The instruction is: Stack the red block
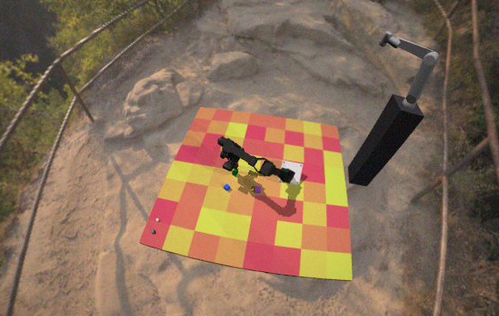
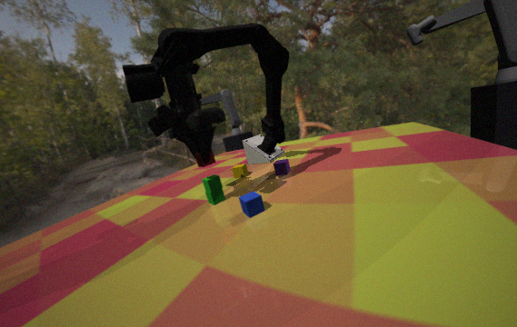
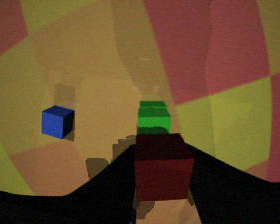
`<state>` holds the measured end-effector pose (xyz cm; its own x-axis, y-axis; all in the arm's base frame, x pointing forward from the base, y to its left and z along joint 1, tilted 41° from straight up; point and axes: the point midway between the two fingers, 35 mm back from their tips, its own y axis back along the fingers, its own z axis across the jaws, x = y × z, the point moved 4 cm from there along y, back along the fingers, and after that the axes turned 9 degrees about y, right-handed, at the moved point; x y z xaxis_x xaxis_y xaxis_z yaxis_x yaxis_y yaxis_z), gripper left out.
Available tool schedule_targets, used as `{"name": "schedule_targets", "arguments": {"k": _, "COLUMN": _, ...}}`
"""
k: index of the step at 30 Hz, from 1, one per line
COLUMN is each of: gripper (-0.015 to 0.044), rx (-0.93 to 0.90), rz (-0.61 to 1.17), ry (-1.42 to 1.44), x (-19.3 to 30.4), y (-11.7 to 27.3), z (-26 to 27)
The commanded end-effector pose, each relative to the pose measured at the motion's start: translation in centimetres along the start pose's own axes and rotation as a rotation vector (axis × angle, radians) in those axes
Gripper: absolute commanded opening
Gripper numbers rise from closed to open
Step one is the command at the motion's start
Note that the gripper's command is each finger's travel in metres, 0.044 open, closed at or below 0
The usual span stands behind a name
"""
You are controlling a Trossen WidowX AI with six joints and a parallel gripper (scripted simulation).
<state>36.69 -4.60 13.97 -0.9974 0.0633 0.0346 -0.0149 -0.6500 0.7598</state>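
Observation:
The red block (image 2: 204,158) (image 3: 163,179) is between the fingers of my gripper (image 2: 204,156) (image 3: 159,150), which is shut on it and holds it in the air. In the top view the red block is mostly hidden by the arm. The green tower (image 1: 235,172) (image 2: 213,190) (image 3: 154,121) stands upright on the table, two green blocks high, the upper one slightly offset. In the wrist view the tower shows just beyond the red block, which covers its near part. In the exterior view the held block is above and behind the tower, with a gap between them.
A blue block (image 1: 226,187) (image 2: 252,204) (image 3: 57,122) lies near the tower. A purple block (image 1: 258,190) (image 2: 282,167) lies nearer the arm's white base plate (image 1: 297,167). A yellow block (image 2: 240,171) lies behind the tower. Two small balls (image 1: 158,219) (image 1: 153,232) lie near a table corner.

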Motion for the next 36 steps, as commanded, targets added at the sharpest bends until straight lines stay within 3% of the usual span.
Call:
{"name": "schedule_targets", "arguments": {"k": 1, "gripper": 0.0, "rx": -0.004, "rz": -0.006, "ry": -0.006, "x": -0.1, "y": -0.5, "z": -0.1}}
{"name": "schedule_targets", "arguments": {"k": 9, "gripper": 0.0, "rx": -0.005, "rz": -0.006, "ry": -0.006, "x": -0.1, "y": -3.1, "z": -0.1}}
{"name": "schedule_targets", "arguments": {"k": 36, "gripper": 0.0, "rx": -0.005, "rz": -0.006, "ry": -0.006, "x": -0.1, "y": -3.1, "z": -0.1}}
